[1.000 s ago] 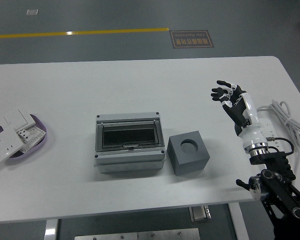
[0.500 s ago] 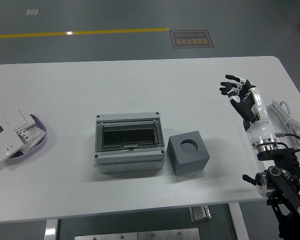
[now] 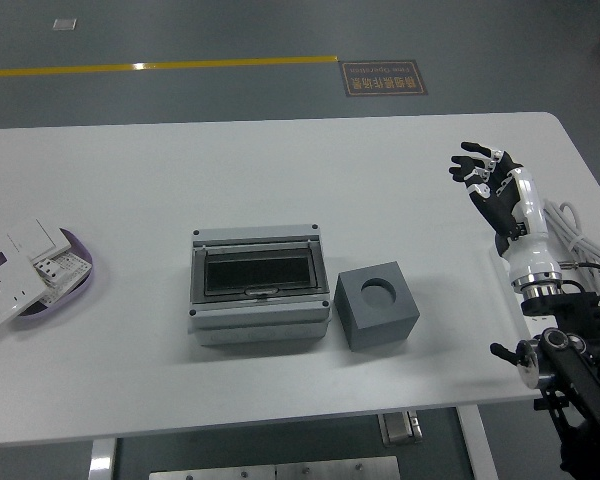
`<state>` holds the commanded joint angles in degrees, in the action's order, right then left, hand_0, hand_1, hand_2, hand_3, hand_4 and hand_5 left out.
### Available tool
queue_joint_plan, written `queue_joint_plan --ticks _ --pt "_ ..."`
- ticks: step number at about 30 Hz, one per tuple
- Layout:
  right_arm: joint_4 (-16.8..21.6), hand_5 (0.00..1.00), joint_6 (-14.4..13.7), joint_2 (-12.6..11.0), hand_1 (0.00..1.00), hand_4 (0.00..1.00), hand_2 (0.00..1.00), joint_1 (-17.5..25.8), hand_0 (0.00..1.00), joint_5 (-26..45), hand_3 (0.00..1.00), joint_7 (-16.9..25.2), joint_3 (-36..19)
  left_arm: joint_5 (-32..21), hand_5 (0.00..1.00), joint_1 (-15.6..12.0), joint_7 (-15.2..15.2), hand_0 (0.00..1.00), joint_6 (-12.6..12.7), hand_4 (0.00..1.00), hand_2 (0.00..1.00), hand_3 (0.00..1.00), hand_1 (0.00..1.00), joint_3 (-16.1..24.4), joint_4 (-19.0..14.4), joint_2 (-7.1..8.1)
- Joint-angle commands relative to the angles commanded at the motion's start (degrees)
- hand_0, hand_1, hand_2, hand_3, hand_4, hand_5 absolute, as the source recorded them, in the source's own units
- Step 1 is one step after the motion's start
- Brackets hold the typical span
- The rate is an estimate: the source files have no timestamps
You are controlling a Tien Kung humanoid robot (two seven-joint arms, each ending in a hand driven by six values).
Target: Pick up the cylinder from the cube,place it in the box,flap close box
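A dark grey cube (image 3: 376, 307) with a round hole in its top stands right of centre on the white table (image 3: 280, 170). No cylinder shows in the hole. A grey box (image 3: 259, 283) with a dark clear flap lying shut sits just left of the cube. My right hand (image 3: 483, 170) is raised over the table's right side, well right of the cube, fingers spread and holding nothing. My left arm is out of view.
A purple dish (image 3: 40, 275) with white switch plates sits at the table's left edge. A white cable (image 3: 580, 235) lies coiled at the right edge, beside my right forearm.
My right hand has moved to the right and a little farther away, off from the cube. The box and cube have not moved.
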<state>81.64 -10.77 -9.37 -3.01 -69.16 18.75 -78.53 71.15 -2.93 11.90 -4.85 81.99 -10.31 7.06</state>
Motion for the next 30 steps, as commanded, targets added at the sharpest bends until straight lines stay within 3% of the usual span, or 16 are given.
queue_joint_plan --ticks 18,30 --pt "0.7 0.444 -0.6 0.1 0.592 0.679 0.611 -0.2 0.657 -7.0 0.649 -2.6 -2.1 -0.2 0.285 0.0 0.4 0.634 0.1 0.720 0.590 0.653 0.666 0.2 0.0 -0.48" --pt "0.7 0.443 -0.6 0.1 0.591 0.677 0.611 -0.4 0.656 -7.2 0.649 -2.8 -2.4 -0.7 0.288 -0.1 0.3 0.634 0.3 0.720 0.590 0.652 0.666 0.3 0.0 -0.76"
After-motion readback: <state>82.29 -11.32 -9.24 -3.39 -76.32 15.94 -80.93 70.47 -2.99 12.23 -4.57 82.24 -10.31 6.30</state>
